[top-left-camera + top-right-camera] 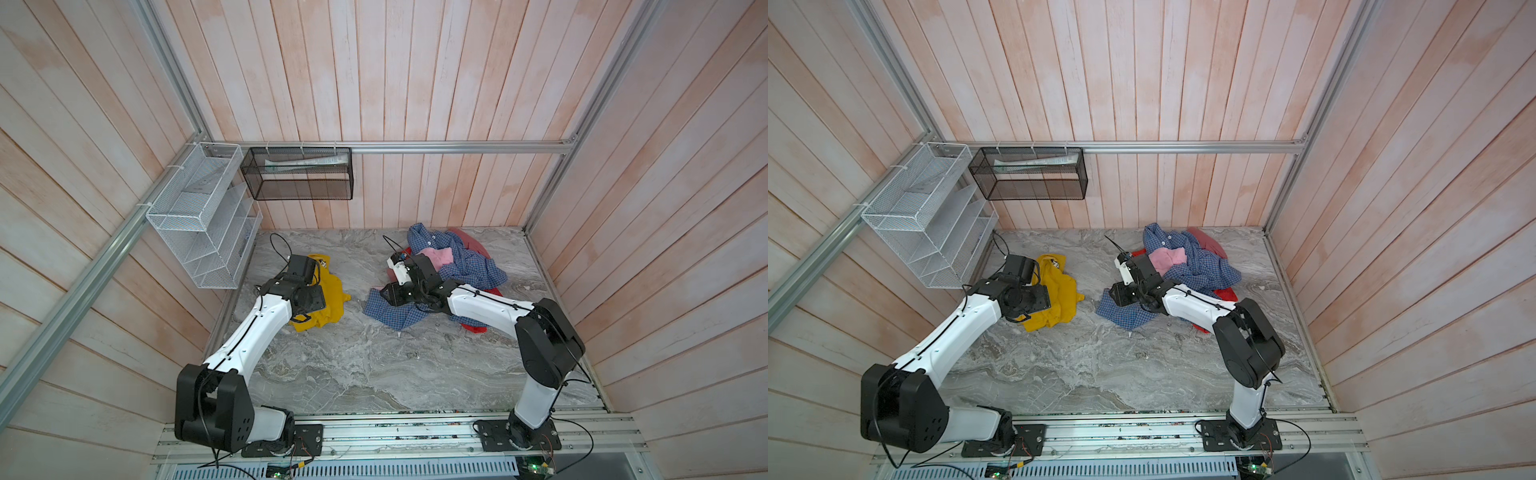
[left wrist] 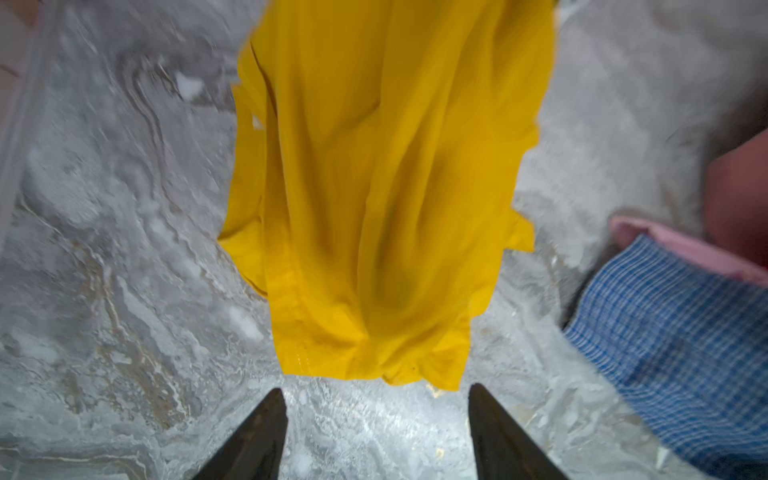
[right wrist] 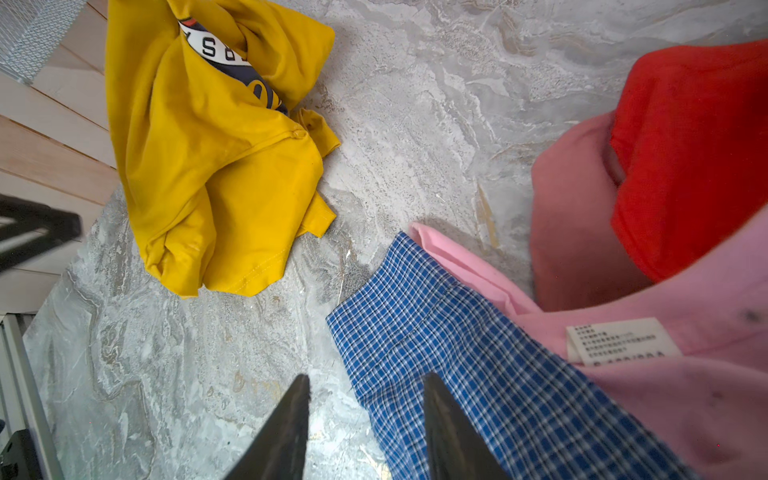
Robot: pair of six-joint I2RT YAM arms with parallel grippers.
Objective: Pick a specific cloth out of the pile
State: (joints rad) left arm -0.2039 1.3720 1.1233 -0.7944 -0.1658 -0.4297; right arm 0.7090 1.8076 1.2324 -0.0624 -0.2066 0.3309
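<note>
My left gripper [image 2: 376, 388] is spread and empty; the cloth [image 2: 374, 187] lies on the table [image 1: 374, 365] just ahead, well apart from the pile [image 1: 461, 266]. I should lift straight up (no snagging the hem); my right gripper [image 3: 366, 375], also parted, holds nothing

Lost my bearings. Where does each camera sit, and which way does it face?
Both top views: above the front rail, looking down at the table toward the back wall; left arm and right arm show whole.
Left wrist: behind the open left gripper, facing the yellow T-shirt; its fingertips show.
Right wrist: behind the right gripper, facing the pile edge and T-shirt; its fingertips show.
Shared: all four see the T-shirt apart from the pile.
</note>
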